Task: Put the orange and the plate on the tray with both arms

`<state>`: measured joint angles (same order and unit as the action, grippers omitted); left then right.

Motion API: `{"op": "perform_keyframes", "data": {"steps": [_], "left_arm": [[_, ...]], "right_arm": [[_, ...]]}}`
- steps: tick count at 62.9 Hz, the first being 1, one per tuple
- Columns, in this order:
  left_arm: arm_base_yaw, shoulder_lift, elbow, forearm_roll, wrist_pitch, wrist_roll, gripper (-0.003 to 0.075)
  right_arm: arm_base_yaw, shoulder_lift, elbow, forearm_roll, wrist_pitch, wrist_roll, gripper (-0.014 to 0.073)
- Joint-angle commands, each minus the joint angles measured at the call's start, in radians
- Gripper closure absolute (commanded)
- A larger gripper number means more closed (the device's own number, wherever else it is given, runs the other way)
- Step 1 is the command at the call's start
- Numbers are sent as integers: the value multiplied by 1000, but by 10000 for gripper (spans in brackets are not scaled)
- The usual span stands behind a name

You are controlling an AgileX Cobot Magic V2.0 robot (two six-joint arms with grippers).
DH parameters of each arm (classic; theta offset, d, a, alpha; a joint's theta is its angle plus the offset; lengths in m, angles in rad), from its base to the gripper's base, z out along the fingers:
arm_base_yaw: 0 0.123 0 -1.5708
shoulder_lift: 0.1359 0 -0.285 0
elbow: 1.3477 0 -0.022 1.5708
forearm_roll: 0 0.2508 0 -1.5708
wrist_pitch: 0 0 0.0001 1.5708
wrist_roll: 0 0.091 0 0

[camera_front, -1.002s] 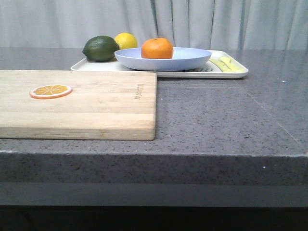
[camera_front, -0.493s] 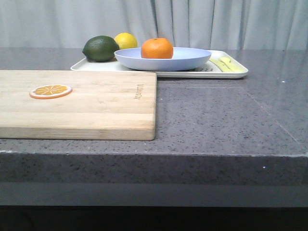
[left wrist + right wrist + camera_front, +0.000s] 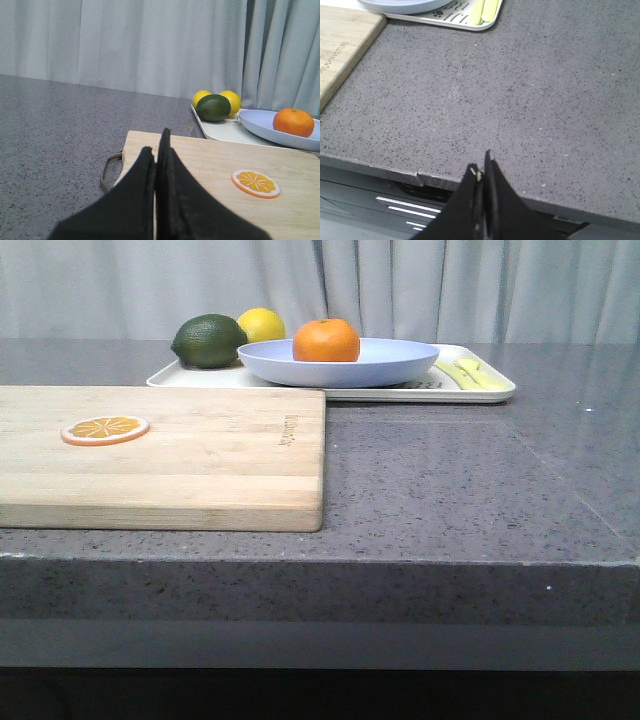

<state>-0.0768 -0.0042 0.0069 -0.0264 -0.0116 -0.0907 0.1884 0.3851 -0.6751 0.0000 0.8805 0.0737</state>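
The orange sits in the lavender-blue plate, which rests on the white tray at the back of the table. Both also show in the left wrist view, the orange in the plate on the tray. My left gripper is shut and empty, over the near left end of the wooden cutting board. My right gripper is shut and empty, above the table's front edge, far from the tray. Neither gripper shows in the front view.
A dark green avocado and a yellow lemon sit on the tray's left part. A flat orange slice lies on the cutting board at front left. Grey speckled countertop lies to the right. Curtains hang behind.
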Motion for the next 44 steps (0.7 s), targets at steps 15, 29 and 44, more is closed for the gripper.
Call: {"op": "perform_keyframes", "data": {"steps": [15, 29, 44], "left_arm": [[-3, -17, 28, -1, -87, -12, 740], [-3, -17, 28, -1, -87, -12, 740], [-3, -17, 28, -1, -87, -12, 740]], "right_arm": [[-27, -44, 20, -57, -109, 2, 662], [-133, -251, 298, -58, -460, 2, 661], [-133, -406, 582, -38, -758, 2, 661]]}}
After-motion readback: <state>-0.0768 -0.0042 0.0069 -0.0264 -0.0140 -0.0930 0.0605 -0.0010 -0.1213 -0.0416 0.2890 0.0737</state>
